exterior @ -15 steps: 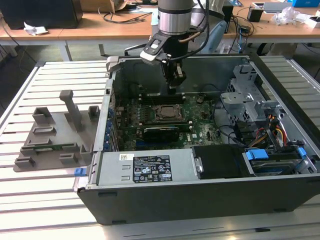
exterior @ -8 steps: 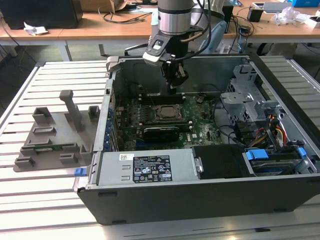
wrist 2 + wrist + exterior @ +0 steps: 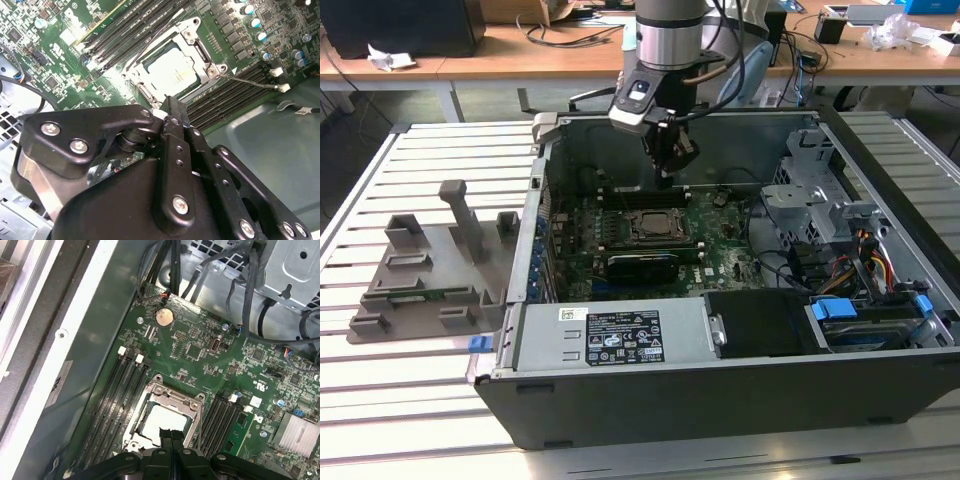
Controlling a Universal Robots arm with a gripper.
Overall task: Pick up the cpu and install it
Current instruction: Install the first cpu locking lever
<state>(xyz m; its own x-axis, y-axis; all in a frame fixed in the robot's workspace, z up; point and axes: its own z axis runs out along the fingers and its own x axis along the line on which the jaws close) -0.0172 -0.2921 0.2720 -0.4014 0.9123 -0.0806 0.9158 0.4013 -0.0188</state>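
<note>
The motherboard is deep green, speckled with tiny silver solder points. On it the cpu shows a dull, pale silver top inside the brighter metal socket frame, flanked by black memory slots with white clips. The gripper is matt black with bright screw heads. The case is plain grey, with blue tabs and yellow, red and orange wires. The table is pale, striped with slats.

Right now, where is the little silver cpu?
In the second wrist view the cpu lies inside the socket frame on the green motherboard, between two banks of memory slots.
</note>
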